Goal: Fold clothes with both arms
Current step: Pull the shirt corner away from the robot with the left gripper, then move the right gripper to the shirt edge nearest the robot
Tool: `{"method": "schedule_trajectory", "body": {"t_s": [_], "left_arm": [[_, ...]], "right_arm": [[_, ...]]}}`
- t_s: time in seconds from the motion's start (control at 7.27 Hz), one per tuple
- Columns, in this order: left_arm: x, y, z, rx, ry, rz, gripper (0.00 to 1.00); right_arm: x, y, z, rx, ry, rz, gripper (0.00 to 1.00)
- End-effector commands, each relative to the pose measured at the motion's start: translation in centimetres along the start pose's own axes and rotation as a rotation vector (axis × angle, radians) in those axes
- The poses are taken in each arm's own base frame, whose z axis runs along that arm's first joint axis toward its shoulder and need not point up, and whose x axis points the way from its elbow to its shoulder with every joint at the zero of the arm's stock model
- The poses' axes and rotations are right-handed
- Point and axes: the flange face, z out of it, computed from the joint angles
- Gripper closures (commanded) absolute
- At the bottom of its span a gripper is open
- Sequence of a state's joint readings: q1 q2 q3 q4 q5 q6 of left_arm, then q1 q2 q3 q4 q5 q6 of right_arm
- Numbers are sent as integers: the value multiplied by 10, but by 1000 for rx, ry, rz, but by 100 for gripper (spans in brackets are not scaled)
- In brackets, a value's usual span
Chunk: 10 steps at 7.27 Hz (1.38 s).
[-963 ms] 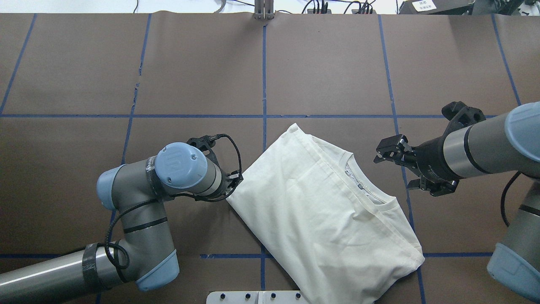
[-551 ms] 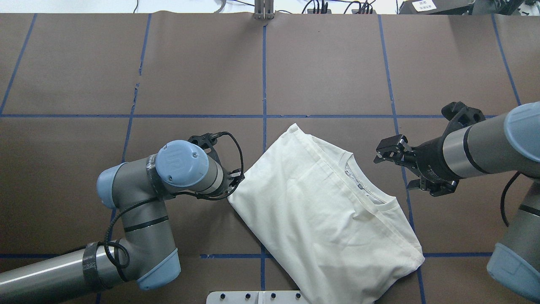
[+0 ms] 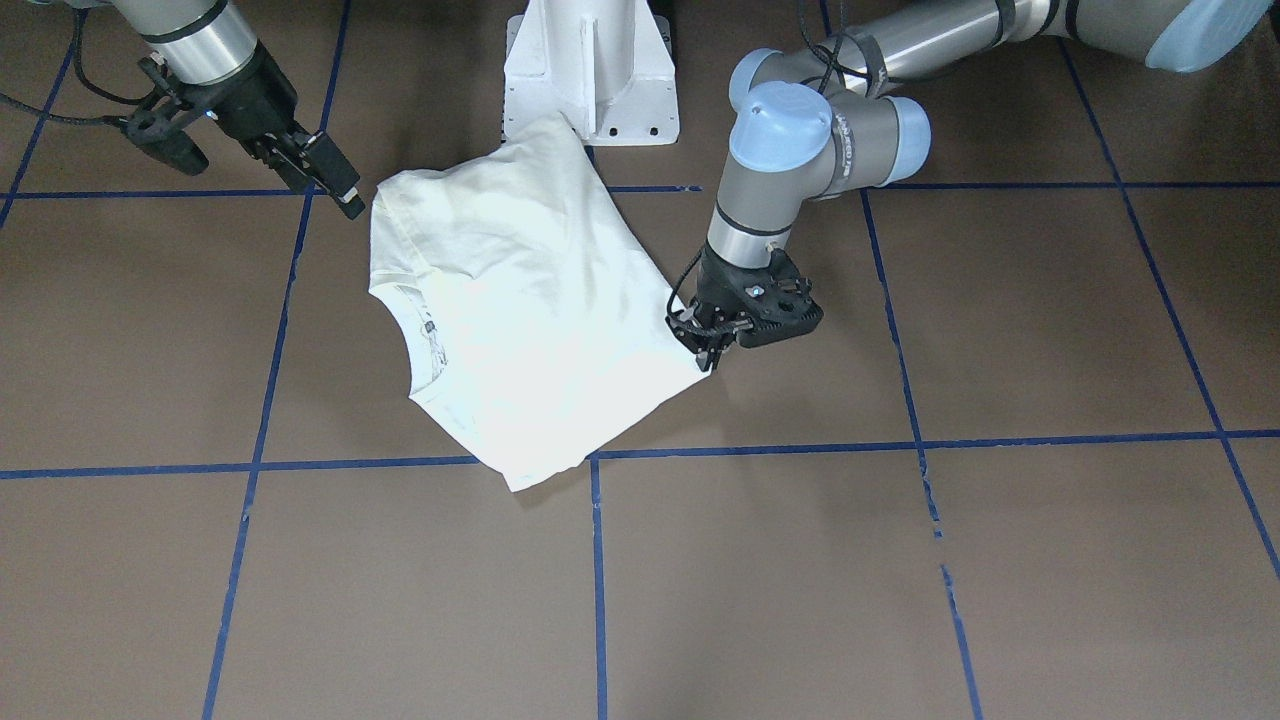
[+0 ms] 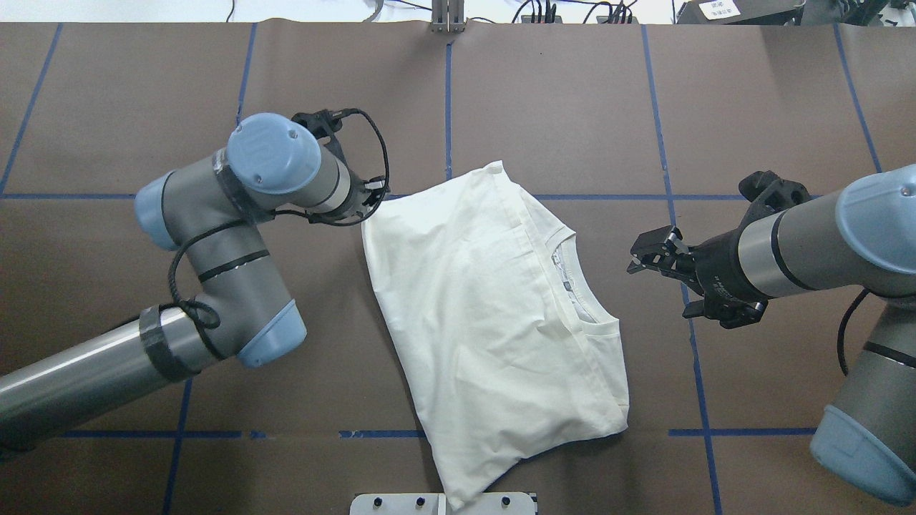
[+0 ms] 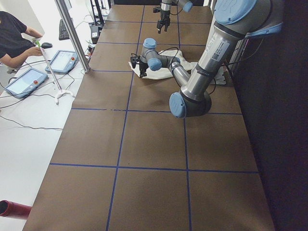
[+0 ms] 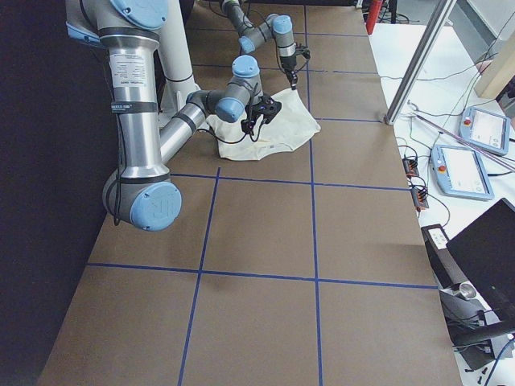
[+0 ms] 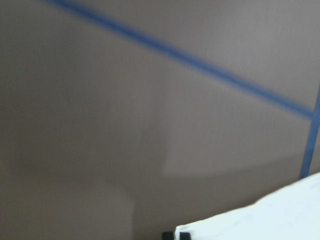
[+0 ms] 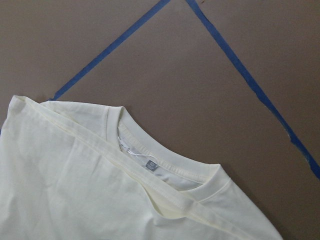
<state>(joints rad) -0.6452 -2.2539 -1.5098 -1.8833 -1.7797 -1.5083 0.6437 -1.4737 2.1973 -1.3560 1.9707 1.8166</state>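
Note:
The cream T-shirt [image 4: 486,315] lies folded on the table, ribbed collar [image 4: 572,290] toward my right arm. Its print is hidden. My left gripper [image 4: 373,200] is shut on the shirt's far left corner; the front-facing view shows it [image 3: 708,352] pinching that corner low at the table. The left wrist view shows the shirt's edge [image 7: 265,217]. My right gripper [image 4: 657,290] is open and empty, a short way right of the collar, not touching it. It also shows in the front-facing view [image 3: 325,185]. The right wrist view shows collar and label [image 8: 150,162].
The white pedestal base [image 3: 590,70] stands at the near table edge, touching the shirt's near corner [image 4: 458,493]. Brown paper with blue tape lines [image 4: 447,107] covers the table. An operator [image 5: 14,41] and tablets are beyond the far edge.
My left gripper has moved toward the far side and a little left, pulling the shirt corner with it. The shirt has swung round and slid left. My right gripper has shifted slightly.

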Motion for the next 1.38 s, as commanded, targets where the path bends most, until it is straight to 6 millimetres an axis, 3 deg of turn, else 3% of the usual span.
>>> {"method": "schedule_trajectory", "body": {"t_s": [0.0, 0.14, 0.28, 0.41, 0.55, 0.69, 0.96, 1.1, 1.24], "left_arm": [[51, -77, 51, 65, 53, -9, 100], [47, -102, 74, 86, 64, 3, 100], [47, -115, 67, 102, 70, 38, 58], [62, -110, 49, 93, 114, 45, 47], [59, -90, 14, 28, 191, 62, 47], [37, -74, -8, -26, 234, 60, 46], [22, -65, -20, -35, 255, 65, 46], [20, -66, -19, -34, 252, 64, 46], [16, -64, -15, -37, 245, 63, 46]], "right_arm": [[-16, 1, 10, -1, -8, -4, 0], [-25, 1, 14, 0, -14, -5, 0], [-50, 2, 32, -3, -18, -3, 0], [-60, 22, 47, -11, -15, -23, 0], [-65, 54, 61, -7, -22, -8, 0], [-56, 100, 91, 13, -6, -20, 0], [-23, 162, 143, 72, 57, -75, 0], [-17, 175, 159, 90, 72, -71, 1], [-15, 177, 163, 92, 78, -71, 2]]}}
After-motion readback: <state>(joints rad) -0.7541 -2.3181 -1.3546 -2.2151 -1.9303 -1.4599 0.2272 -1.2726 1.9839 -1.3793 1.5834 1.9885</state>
